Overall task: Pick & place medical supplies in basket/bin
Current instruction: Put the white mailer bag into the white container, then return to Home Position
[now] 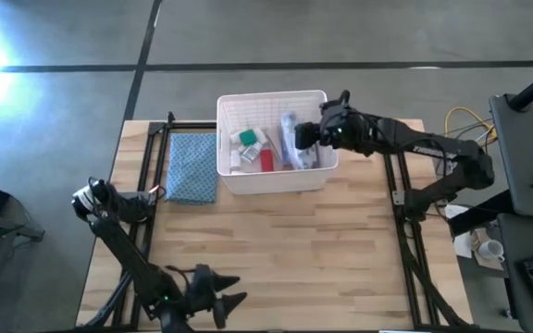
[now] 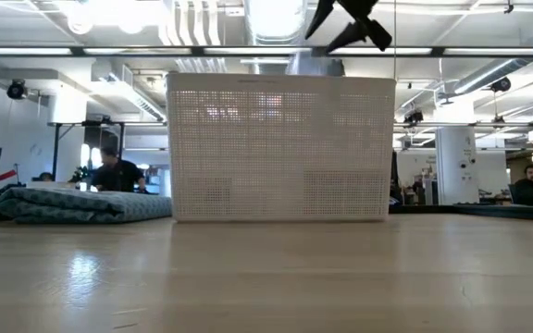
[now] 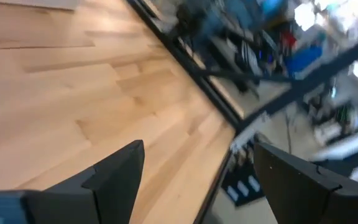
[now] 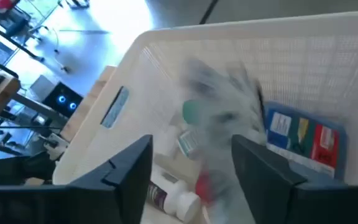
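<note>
High view: bin (image 1: 317,96) beneath right tool (image 1: 296,139)

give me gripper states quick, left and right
left gripper: open, empty, at the table's near edge.
right gripper: open, holding nothing, over the white bin.

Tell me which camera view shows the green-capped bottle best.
The high view: the green-capped bottle lies unobstructed inside the white bin, seen from straight above. The right wrist view shows only its green cap, smeared, beyond the open right gripper. The low view hides it behind the lattice wall; the left wrist view misses it.
</note>
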Robot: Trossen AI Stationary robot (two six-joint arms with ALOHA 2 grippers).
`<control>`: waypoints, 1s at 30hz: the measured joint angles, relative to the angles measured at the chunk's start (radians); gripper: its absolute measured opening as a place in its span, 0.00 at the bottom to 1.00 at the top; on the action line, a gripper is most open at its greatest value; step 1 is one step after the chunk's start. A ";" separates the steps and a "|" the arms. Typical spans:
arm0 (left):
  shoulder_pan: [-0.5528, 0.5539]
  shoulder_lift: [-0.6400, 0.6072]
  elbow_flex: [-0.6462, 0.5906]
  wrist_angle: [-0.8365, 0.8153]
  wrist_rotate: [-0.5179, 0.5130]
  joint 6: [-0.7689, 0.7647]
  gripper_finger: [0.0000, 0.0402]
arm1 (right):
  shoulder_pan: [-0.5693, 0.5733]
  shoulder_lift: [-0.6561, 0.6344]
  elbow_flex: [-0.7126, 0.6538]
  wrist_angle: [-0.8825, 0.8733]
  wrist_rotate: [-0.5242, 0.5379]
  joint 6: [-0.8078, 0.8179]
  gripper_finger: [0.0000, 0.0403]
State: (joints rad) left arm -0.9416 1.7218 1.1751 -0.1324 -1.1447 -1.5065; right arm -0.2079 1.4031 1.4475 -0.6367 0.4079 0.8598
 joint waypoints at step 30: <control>0.558 -0.525 -0.191 0.147 1.049 1.100 0.70 | 0.845 -0.143 0.002 -0.168 0.510 -0.131 0.63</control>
State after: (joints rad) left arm -0.3840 1.1965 0.9840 0.0151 -0.0958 -0.4065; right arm 0.6370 1.2606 1.4498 -0.8048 0.9184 0.7287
